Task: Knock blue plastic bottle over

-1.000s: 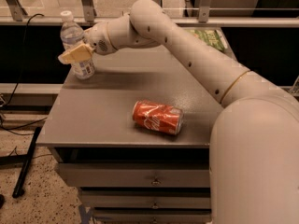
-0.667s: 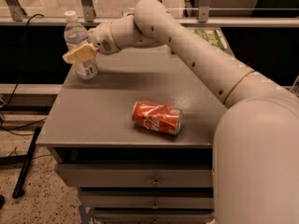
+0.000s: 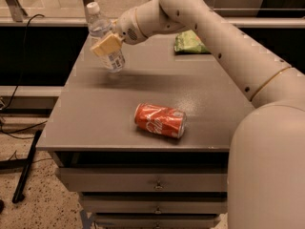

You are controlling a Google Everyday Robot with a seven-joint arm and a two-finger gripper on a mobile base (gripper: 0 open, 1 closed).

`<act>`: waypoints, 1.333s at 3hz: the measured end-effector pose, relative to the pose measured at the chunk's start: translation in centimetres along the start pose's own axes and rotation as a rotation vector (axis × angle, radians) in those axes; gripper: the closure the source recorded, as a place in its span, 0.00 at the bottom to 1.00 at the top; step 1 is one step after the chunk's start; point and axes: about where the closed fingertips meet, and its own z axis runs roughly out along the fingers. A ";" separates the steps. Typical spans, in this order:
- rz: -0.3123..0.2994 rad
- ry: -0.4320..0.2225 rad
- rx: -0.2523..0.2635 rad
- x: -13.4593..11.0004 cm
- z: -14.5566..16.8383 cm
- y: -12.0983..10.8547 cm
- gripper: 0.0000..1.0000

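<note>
Counted from my station: 1 small clear bluish plastic water bottle (image 3: 98, 26) w/ white screw cap and blue-and-white label. 1 crushed red soda can (image 3: 159, 120). 1 crumpled green snack bag (image 3: 188, 43). 1 flat grey table top (image 3: 95, 113) over grey drawers (image 3: 143, 180), 2 fronts plainly seen. 1 white robot arm (image 3: 214, 37). 1 tan gripper (image 3: 106, 45).

Bottle was over far left part of table, tilted, cap toward upper left, base toward lower right. Not lying flat. Dark shadow lay on table just under base; I couldn't tell whether base touched the top.

Gripper was up against bottle at top of label, its tan part crossing bottle's front. Gripper state: clamped on bottle. Arm reached in from right across far half of table.

Can lay on its side near front edge, approx mid-table, well apart from bottle. Bag sat at far edge, right of gripper, partly behind arm.

Vs 1 s ago:
- Bottle + gripper sat further right in view and in from left edge; before, they were by far left corner.
- Lean approx the same, cap at upper left both times.
- Arm's bend also further right.
- More of green bag showed; earlier the arm covered most of it.
- Can hadn't moved.
</note>
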 end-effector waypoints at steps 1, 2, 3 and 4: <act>-0.032 0.121 0.033 1.2 -4.4 -1.8 1.00; -0.069 0.259 0.024 2.6 -7.7 -2.8 1.00; -0.105 0.383 -0.030 4.1 -9.0 -2.3 1.00; -0.146 0.532 -0.108 5.9 -8.7 -0.9 0.97</act>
